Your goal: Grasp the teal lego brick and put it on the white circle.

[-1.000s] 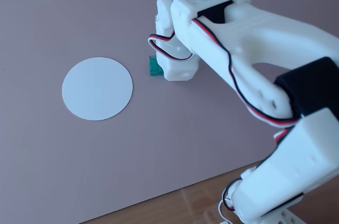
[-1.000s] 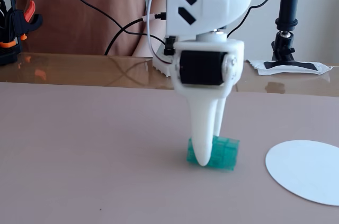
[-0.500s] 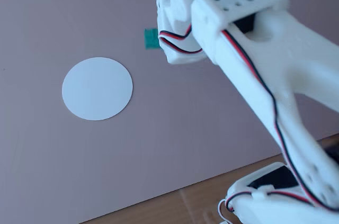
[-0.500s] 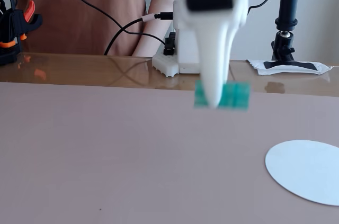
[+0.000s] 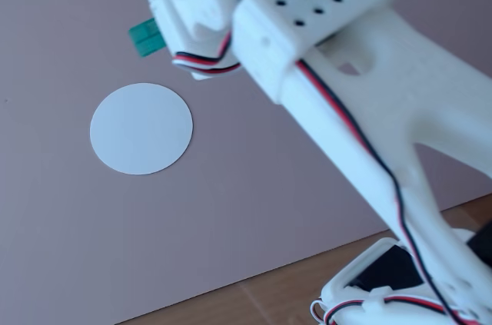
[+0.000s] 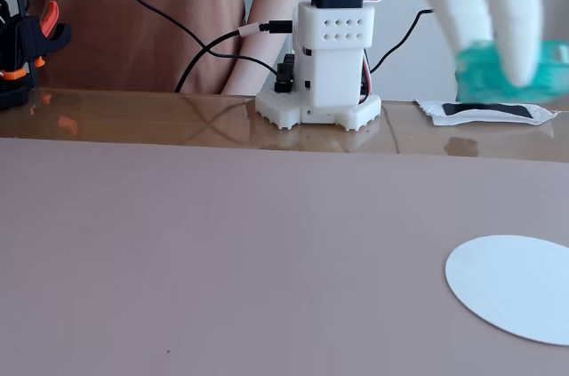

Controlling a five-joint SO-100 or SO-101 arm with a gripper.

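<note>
A wide, matte mauve-pink mat (image 6: 222,252) is seen covering most of the tabletop, with a strip of glossy brown wood table (image 6: 133,114) exposed beyond its far edge in a fixed view. The white 3D-printed plastic arm (image 5: 361,102) is seen stretched across the mat from its perforated base (image 6: 324,83), with red, black and white wires run along it. The flat, plain white paper-like circle (image 5: 141,128) is laid directly on the mat, and nothing is resting on it. The white two-finger gripper (image 6: 516,69) is seen raised well above the mat, blurred, its jaws pinching the small translucent teal lego brick (image 6: 484,69). The brick is held in the air, clear of the surface. In a fixed view from behind the arm, only a corner of the brick (image 5: 144,35) is shown, beside the gripper housing and beyond the circle's far edge.
</note>
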